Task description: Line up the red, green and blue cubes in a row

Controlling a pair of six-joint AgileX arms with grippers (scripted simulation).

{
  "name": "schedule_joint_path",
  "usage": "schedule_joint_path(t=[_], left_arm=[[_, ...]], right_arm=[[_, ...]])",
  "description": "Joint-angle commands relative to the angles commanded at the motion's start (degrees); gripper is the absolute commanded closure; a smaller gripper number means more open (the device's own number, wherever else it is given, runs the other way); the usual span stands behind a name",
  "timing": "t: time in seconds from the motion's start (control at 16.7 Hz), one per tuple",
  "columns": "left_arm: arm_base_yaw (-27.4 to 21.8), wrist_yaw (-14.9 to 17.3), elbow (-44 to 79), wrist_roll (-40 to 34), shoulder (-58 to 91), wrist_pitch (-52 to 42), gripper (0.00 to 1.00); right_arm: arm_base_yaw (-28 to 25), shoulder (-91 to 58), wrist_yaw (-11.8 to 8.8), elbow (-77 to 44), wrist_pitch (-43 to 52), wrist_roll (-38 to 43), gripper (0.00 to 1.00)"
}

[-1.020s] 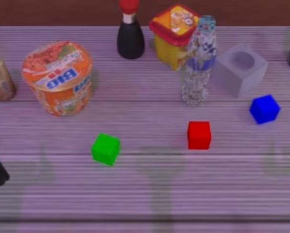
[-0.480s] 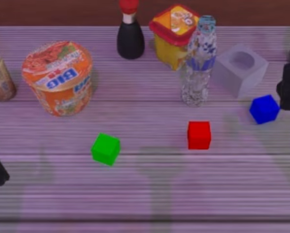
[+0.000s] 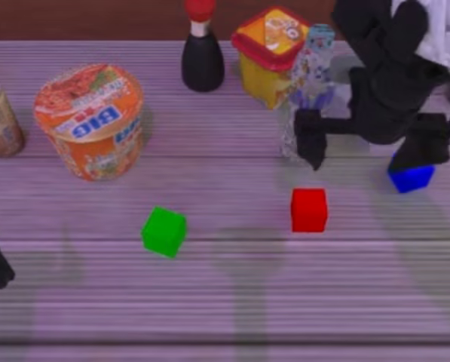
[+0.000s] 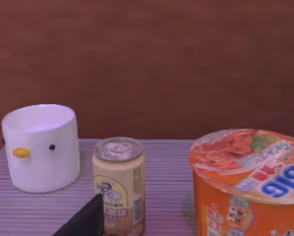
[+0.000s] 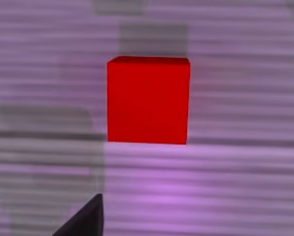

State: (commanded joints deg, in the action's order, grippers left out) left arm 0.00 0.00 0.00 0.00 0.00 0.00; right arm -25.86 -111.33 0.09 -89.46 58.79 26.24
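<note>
None of the 3 cubes is lined up yet: the green cube (image 3: 163, 231) sits left of centre, the red cube (image 3: 309, 210) right of centre, and the blue cube (image 3: 411, 176) far right, half hidden under my right gripper (image 3: 371, 143), whose jaws stand wide apart above the table. My left arm is parked at the left edge; I cannot tell its jaw state.
</note>
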Motion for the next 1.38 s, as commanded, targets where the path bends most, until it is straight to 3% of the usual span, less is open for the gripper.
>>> schedule_joint_path(t=[0.36,0.78,1.38], left_arm=[[0.00,0.00,0.00,0.00,0.00,0.00,0.00],[0.00,0.00,0.00,0.00,0.00,0.00,0.00],[0.00,0.00,0.00,0.00,0.00,0.00,0.00]], right_arm=[[-3.73,-16.99,0.10,-15.24,7.25,4.22,0.00],[-3.65,-17.84,0.09,-15.78,7.26,4.37,0.00],[-3.99,-24.56,0.18,-6.26,-8.96,4.62,0.00]])
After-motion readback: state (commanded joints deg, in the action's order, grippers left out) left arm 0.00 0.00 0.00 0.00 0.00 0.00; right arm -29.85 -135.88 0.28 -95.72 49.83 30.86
